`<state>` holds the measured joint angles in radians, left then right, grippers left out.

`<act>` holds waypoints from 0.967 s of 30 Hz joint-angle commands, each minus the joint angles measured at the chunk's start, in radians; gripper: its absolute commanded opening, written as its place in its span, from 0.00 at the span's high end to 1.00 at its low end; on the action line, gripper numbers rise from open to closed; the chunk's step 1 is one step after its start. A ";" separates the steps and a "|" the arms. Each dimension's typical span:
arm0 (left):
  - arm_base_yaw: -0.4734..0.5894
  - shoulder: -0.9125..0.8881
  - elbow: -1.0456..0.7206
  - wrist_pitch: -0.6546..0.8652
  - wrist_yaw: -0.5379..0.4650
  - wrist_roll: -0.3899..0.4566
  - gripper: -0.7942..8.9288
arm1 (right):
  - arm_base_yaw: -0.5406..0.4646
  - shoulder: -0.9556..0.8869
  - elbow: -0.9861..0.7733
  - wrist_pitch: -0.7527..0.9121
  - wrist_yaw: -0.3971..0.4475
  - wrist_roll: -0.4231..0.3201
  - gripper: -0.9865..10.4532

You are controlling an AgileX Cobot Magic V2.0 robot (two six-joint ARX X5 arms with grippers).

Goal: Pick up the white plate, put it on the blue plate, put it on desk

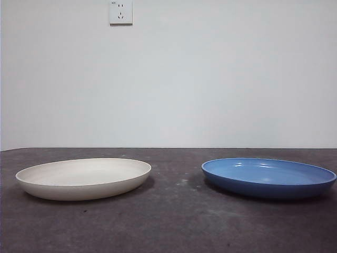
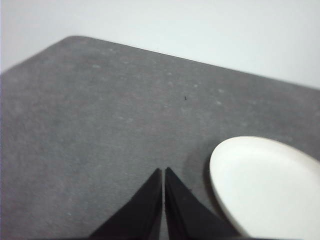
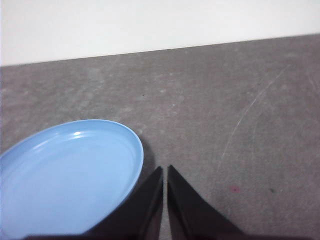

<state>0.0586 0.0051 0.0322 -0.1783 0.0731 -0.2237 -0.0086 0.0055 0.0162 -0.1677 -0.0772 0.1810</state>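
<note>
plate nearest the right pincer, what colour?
Glossy medium blue: the blue plate, beside the right pincer. Right wrist view shows it best.

Matte white plate [image 1: 83, 178], glossy blue plate [image 1: 268, 176], matte scuffed desk [image 1: 179, 221].

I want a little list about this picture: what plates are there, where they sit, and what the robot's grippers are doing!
white plate: flat on the desk, empty, apart from the blue one
blue plate: flat on the desk, empty
stacked: not yet
left gripper: shut, holding nothing, near the white plate
right gripper: shut, holding nothing, near the blue plate
wall: a socket high up
</note>
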 commanded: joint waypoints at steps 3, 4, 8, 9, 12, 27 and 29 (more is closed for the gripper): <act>0.001 -0.002 -0.018 -0.010 -0.003 -0.142 0.91 | -0.002 -0.002 -0.003 -0.006 -0.005 0.101 0.91; 0.001 -0.002 -0.018 -0.010 -0.003 -0.162 0.91 | -0.002 -0.002 -0.003 -0.002 -0.011 0.101 0.91; 0.001 -0.002 0.001 -0.035 -0.003 -0.186 0.91 | -0.002 -0.002 0.010 0.006 -0.020 0.135 0.91; 0.001 -0.002 0.010 -0.045 -0.002 -0.186 0.91 | -0.002 -0.002 0.018 0.006 -0.020 0.142 0.91; 0.001 -0.002 0.042 -0.066 -0.002 -0.198 0.91 | -0.002 -0.002 0.053 0.006 -0.020 0.150 0.91; 0.001 0.181 0.378 -0.241 0.032 -0.158 0.91 | -0.002 0.123 0.373 -0.104 -0.028 0.117 0.91; 0.001 0.236 0.433 -0.268 0.076 -0.119 0.91 | -0.002 0.173 0.427 -0.145 -0.032 0.099 0.91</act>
<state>0.0586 0.2253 0.4393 -0.4522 0.1349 -0.3931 -0.0086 0.1616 0.4225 -0.3073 -0.1078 0.3054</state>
